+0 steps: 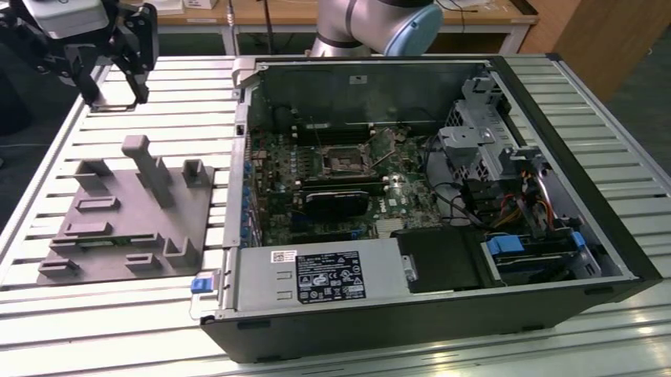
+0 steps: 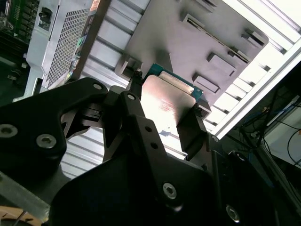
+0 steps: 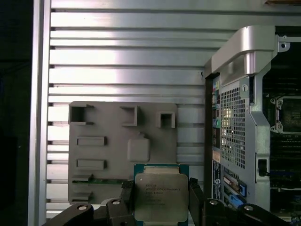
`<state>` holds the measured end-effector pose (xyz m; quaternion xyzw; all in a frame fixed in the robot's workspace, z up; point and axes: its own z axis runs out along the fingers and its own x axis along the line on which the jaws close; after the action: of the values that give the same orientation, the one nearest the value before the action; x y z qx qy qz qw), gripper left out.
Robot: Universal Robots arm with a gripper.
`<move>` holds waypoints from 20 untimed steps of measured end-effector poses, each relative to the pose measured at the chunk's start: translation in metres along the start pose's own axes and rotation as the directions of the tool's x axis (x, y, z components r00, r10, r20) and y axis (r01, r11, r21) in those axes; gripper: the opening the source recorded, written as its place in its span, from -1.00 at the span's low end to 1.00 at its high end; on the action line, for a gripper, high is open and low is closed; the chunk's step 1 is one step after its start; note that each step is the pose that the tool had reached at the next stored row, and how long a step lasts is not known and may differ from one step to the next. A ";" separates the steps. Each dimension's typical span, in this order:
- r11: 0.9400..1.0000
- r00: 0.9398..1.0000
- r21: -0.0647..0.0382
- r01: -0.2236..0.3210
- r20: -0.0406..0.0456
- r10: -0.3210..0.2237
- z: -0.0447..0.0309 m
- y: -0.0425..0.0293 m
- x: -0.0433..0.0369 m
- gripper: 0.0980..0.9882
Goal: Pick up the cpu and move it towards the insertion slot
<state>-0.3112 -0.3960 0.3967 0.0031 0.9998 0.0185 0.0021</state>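
My gripper [image 1: 113,94] hangs high over the slatted table at the exterior view's left, well above and beyond the grey fixture [image 1: 126,212]. It is shut on the cpu [image 3: 161,197], a flat square chip with a silvery top and a green rim. In both wrist views the black fingers [image 3: 127,192] press on two opposite edges of the cpu [image 2: 167,101]. The insertion slot [image 1: 344,159], a square socket with a metal frame, lies on the green board inside the open computer case, far off toward the exterior view's right. Its edge shows as the insertion slot [image 3: 288,115] in the first wrist view.
The open computer case [image 1: 524,259] takes up the middle and right of the table, its metal wall [image 3: 235,117] standing between the gripper and the board. The grey fixture [image 3: 122,150] with upright posts lies beneath the gripper. A black rectangular component [image 1: 338,204] sits below the socket.
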 end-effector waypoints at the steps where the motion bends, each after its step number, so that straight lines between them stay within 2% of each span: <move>1: 1.000 1.000 0.000 0.000 0.000 0.000 0.0000 0.0000 -0.0008 0.00; 20: 1.000 1.000 0.000 0.000 0.000 0.000 0.0002 0.0037 -0.0153 0.00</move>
<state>-0.2959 -0.3924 0.3967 0.0031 0.9998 0.0185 0.0021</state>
